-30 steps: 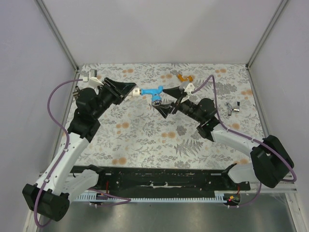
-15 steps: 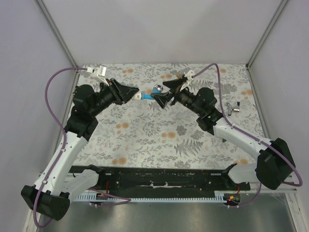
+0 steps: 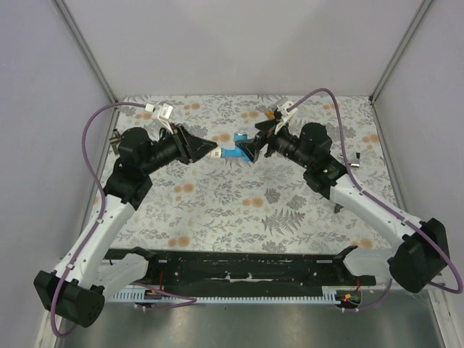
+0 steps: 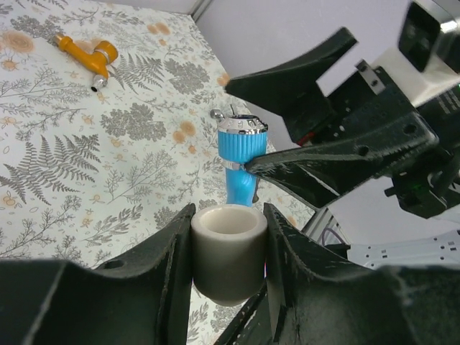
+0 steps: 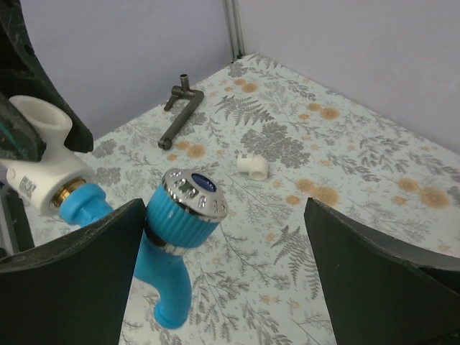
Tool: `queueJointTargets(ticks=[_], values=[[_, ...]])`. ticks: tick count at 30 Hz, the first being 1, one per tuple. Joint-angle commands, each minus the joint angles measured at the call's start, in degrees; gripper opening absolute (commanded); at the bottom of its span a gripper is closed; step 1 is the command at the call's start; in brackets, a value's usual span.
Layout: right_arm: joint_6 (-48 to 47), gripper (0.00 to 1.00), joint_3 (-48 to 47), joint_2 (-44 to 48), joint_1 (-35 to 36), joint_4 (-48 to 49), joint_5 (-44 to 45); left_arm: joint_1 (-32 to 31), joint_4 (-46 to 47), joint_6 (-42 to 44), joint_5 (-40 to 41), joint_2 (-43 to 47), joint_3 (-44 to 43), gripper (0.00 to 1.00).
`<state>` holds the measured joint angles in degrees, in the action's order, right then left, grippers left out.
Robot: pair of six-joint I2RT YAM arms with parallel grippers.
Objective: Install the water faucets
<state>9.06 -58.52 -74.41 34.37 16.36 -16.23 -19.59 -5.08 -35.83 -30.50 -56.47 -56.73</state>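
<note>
Left arm (image 3: 119, 196) raised over desk (image 3: 217, 210), reaching inward; left tool (image 3: 209, 150) clamped on white fitting (image 4: 228, 248) carrying blue faucet (image 5: 176, 237). Right arm (image 3: 362, 203) mirrored opposite; right tool (image 3: 246, 147) spread wide, straddling that faucet.

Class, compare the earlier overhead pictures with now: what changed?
The left gripper rolled, swinging the blue faucet so its knob went from near side to far side; the right gripper moved farther back. Unchanged: left clamps the white fitting, right open, orange faucet untouched.

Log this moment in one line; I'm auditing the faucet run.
left end effector: shut on white fitting carrying blue faucet | right end effector: open, straddling its knob | orange faucet: lying on table
</note>
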Motion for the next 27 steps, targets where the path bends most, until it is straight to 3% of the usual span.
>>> queueJointTargets(ticks=[1, 6, 11, 16, 27], values=[[-14.31, 0.98, 2.96, 7.69, -2.38, -2.04, -0.81, 0.7, 2.45, -5.11, 4.48, 0.4, -0.75, 0.02], [-25.39, 0.98, 7.71, 13.5, -2.29, -0.63, -11.43, 0.79, 0.42, -10.91, 7.47, -1.36, -0.93, 0.02], [-31.82, 0.98, 8.25, 13.33, -1.68, 1.3, -19.71, 0.79, 2.27, -15.66, 4.84, -2.42, -0.93, 0.02], [-39.37, 0.98, 4.3, 9.47, 0.52, -2.64, -20.6, 0.7, 2.18, -16.9, 4.4, -1.98, -1.36, 0.02], [-41.76, 0.98, 1.13, 0.42, 2.72, 1.74, -19.89, 0.61, 2.18, -17.87, 1.5, -1.63, -2.16, 0.02]])
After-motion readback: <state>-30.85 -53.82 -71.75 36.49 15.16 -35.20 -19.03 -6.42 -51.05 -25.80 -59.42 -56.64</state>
